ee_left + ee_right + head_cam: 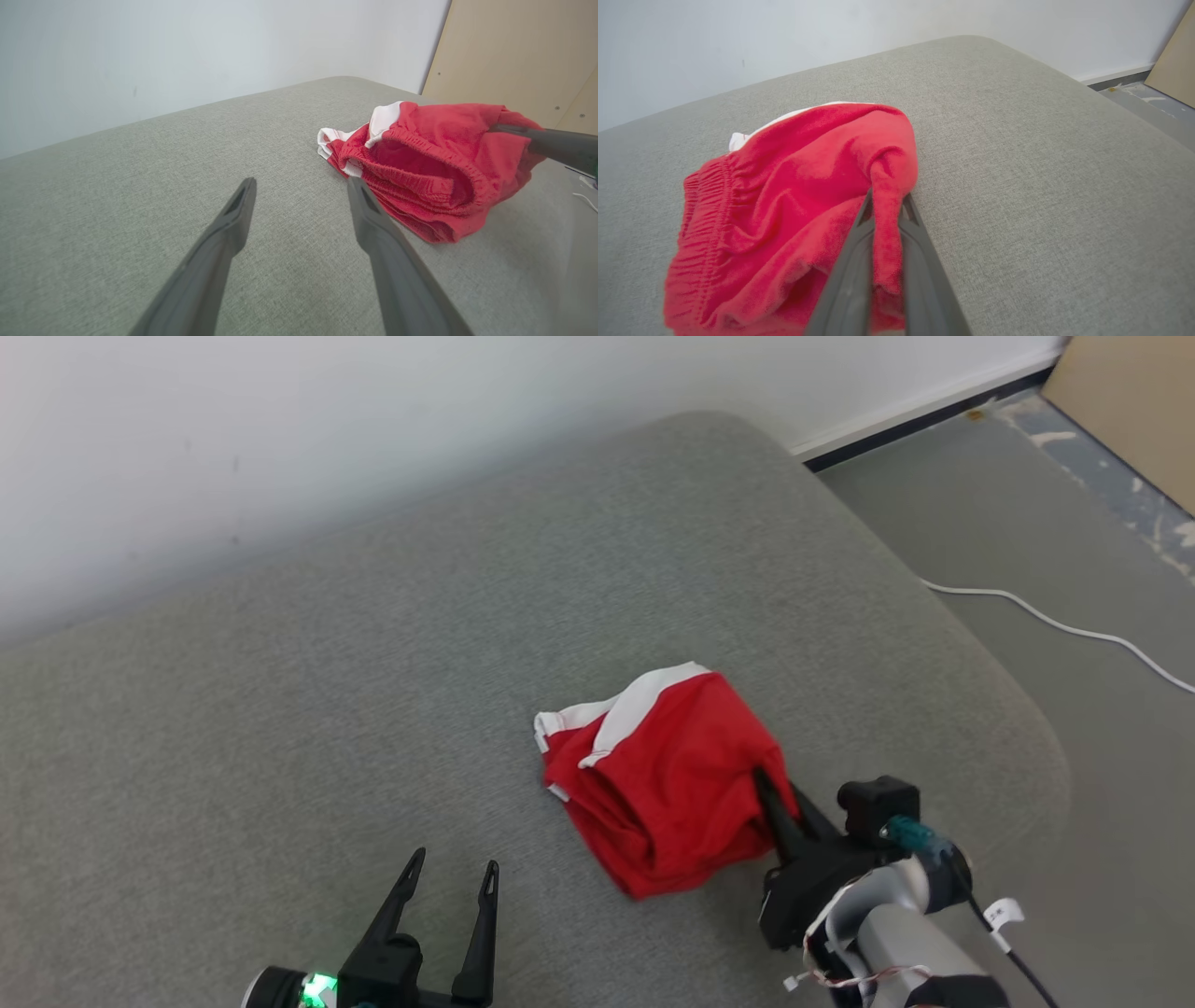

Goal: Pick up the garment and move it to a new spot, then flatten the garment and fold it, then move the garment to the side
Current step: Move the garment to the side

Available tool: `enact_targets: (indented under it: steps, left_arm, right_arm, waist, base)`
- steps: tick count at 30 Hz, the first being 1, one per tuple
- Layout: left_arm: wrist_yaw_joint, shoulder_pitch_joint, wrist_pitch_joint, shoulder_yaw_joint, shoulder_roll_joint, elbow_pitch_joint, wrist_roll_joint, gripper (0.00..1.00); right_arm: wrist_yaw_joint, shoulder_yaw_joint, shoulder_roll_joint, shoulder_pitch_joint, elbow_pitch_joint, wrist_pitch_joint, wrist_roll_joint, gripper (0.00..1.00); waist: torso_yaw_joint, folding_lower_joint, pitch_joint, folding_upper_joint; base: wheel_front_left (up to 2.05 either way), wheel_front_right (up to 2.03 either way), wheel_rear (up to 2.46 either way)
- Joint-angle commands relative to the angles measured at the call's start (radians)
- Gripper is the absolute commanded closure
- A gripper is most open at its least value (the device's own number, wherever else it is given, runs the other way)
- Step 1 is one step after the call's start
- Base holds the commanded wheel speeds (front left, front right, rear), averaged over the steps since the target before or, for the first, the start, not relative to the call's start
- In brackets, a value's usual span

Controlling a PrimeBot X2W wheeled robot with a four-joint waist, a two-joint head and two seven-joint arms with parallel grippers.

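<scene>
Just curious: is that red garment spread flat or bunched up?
Bunched up: the garment sits in a rumpled heap, a fold pinched between the right fingers.

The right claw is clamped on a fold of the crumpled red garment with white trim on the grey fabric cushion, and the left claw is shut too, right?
Not quite: the left claw is open and empty, jaws spread above the grey fabric cushion, as the left wrist view shows. The right claw is indeed clamped on a fold of the crumpled red garment with white trim.
</scene>
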Motion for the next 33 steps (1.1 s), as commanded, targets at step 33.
enact_targets:
  steps: [33]
  left_arm:
    - [0.036,-0.165,-0.003,-0.032,0.087,-0.092,0.086,0.0]
  right_arm:
    - [0.001,-0.811,-0.358,-0.301,0.06,-0.001,-0.515,1.0]
  waist:
    - [0.301,-0.0001,0.316,-0.0001]
  base:
    - [0.0,0.0,0.0]
